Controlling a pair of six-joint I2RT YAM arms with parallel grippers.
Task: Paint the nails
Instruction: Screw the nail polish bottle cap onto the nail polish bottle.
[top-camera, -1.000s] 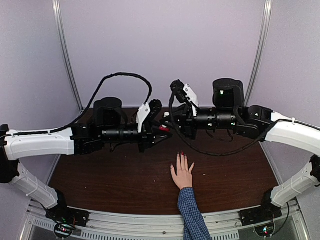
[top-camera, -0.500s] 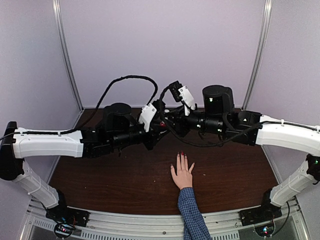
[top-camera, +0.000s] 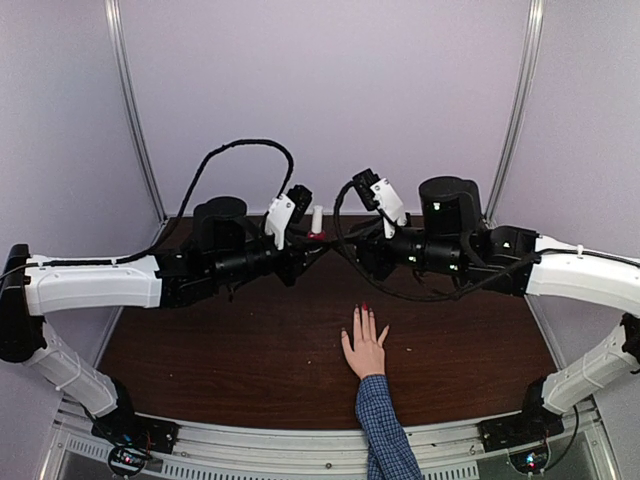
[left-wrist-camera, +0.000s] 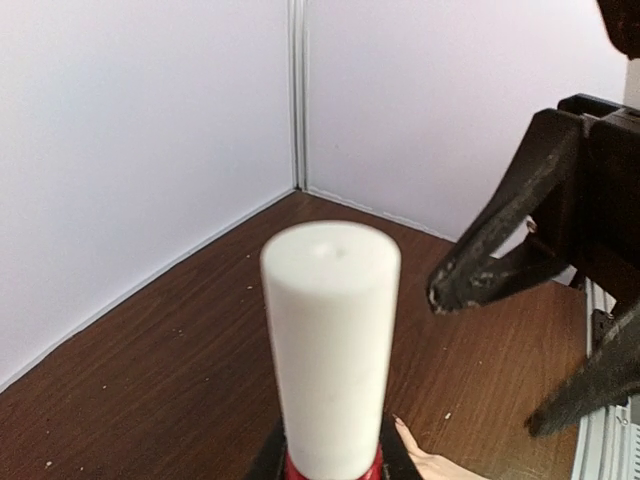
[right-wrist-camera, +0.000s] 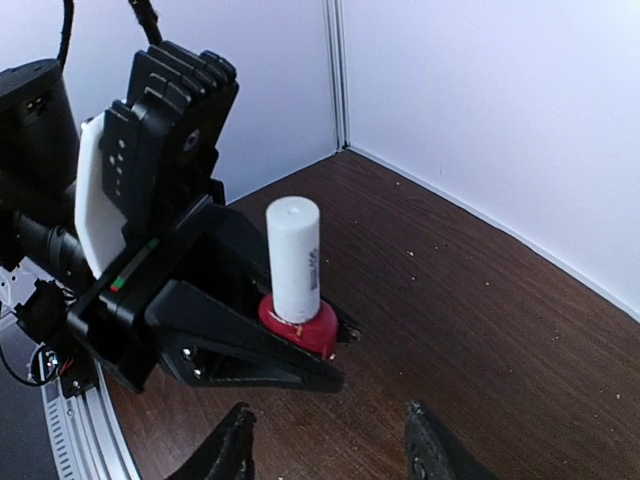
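A light-skinned hand (top-camera: 365, 348) with a blue checked sleeve lies flat, palm down, on the brown table. Its nails (top-camera: 364, 308) point toward the arms, and at least one fingertip shows dark red. Above and behind the hand, my left gripper (top-camera: 312, 248) is shut on a small red polish bottle (right-wrist-camera: 300, 325). The bottle's white cap (left-wrist-camera: 330, 350) stands upright on it. My right gripper (right-wrist-camera: 328, 430) is open and empty, just short of the bottle, with its fingers (left-wrist-camera: 470, 280) apart. A thumb tip (left-wrist-camera: 425, 462) shows beside the bottle.
The brown table (top-camera: 200, 350) is walled by pale panels at the back and sides, with metal corner posts (top-camera: 135, 110). Black cables (top-camera: 240, 150) loop above both wrists. An aluminium rail (top-camera: 300, 445) runs along the near edge.
The two grippers met at the bottle, then my right gripper opened and drew back to the right. The white cap now stands on the bottle held by the left gripper.
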